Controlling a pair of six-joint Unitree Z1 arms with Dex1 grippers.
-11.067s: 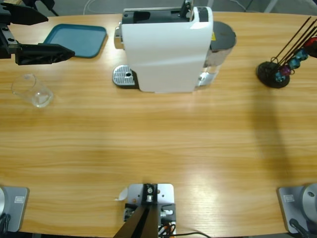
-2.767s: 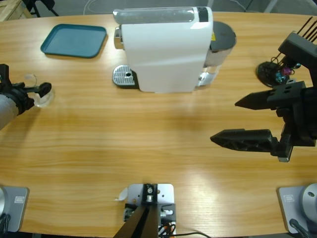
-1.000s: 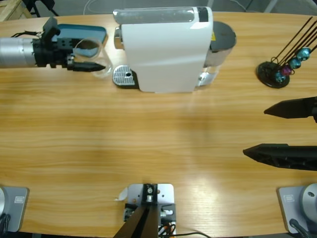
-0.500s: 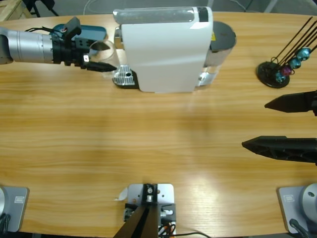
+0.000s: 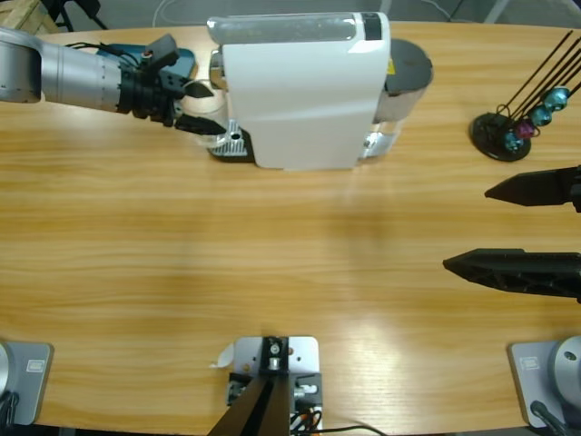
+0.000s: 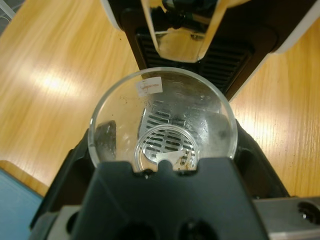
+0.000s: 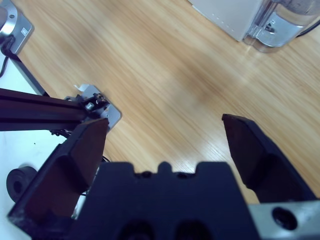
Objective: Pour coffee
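Observation:
My left gripper reaches in from the upper left and is shut on a clear glass tumbler. It holds the glass at the left end of the white coffee machine, over the metal drip tray. In the left wrist view the glass stands upright between the jaws, with the tray's grid showing through its bottom and the spout just beyond it. No coffee shows; the glass looks empty. My right gripper hovers open above bare wood at the right edge.
A teal tray lies behind the left arm, mostly covered by it. A black capsule stand with coloured capsules is at the far right. The machine's water tank shows in the right wrist view.
The left gripper has carried the glass rightward, from beside the teal tray to the drip tray at the machine. The right gripper has moved a good way and opened.

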